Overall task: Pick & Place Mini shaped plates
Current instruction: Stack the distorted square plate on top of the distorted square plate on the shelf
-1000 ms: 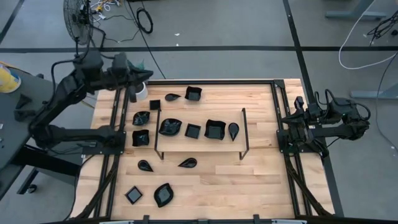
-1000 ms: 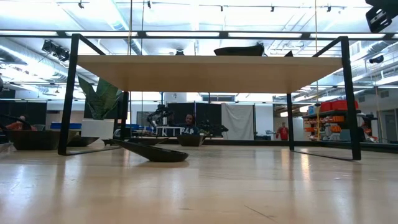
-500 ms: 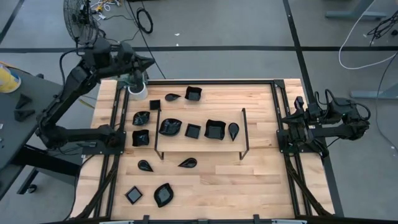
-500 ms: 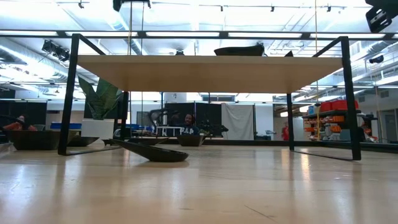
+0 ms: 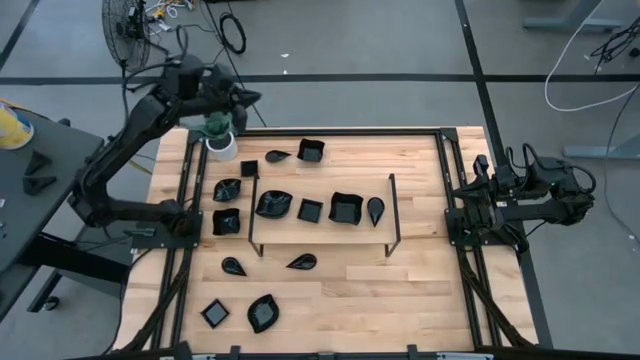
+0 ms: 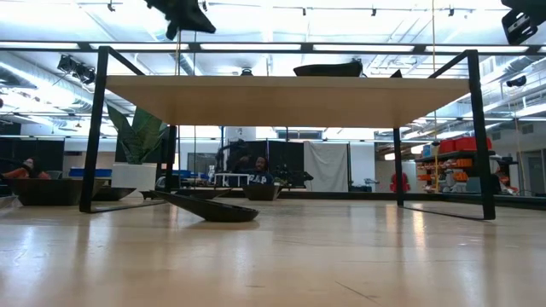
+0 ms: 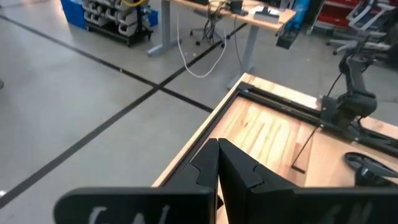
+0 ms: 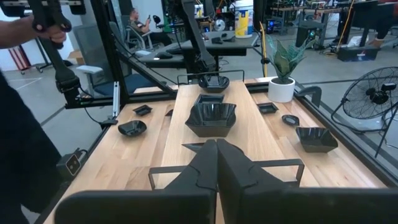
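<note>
In the high view the left gripper [image 5: 243, 97] is raised at the upper left of the frame, beside the white pot with the green plant [image 5: 220, 140]. Its fingers are closed together and hold nothing. The right gripper [image 5: 462, 199] waits at the right edge of the table [image 5: 420, 290], also closed and empty. The mini shaped plates lie on the wood. Four of them, with a wavy leaf plate [image 5: 273, 204], stand in a row on the small shelf [image 5: 320, 240] in the middle. The others are spread in the left half, down to a square plate [image 5: 215, 314] at the lower left.
</note>
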Available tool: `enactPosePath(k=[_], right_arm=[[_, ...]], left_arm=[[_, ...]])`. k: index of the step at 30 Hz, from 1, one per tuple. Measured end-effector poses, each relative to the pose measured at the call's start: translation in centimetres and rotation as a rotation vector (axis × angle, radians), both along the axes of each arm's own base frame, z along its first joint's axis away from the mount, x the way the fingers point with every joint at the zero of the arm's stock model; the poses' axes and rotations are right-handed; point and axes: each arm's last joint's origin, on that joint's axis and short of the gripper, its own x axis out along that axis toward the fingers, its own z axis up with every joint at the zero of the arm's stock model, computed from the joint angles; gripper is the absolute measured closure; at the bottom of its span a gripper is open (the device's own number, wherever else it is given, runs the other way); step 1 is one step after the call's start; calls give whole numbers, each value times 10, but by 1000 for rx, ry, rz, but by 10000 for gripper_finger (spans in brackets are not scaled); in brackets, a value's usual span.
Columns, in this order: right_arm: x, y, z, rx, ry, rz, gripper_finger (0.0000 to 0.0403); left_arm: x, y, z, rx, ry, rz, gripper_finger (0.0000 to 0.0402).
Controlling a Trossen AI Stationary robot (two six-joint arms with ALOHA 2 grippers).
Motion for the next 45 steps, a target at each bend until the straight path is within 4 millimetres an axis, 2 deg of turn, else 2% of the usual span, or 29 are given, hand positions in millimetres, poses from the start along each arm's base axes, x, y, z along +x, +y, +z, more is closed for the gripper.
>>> enactPosePath(k=[8,14,19,29,35,39,45], right_arm=[[0,0,0,0,0,0,398],[0,0,0,0,0,0,398],[0,0,0,0,0,0,398],[0,0,0,0,0,-1,398],[0,0,0,0,0,0,398],[0,0,0,0,0,0,398],[0,0,0,0,0,0,398]], left_arm=[[17,16,-15,-36,40,-6,385],[28,22,-21,-40,33,-23,378],[35,26,-24,-53,19,3,343],[52,41,-38,-153,-17,96,244],[69,55,-42,-216,-25,94,191],[82,67,-31,-214,-35,81,174],[101,91,-29,-265,15,84,178]])
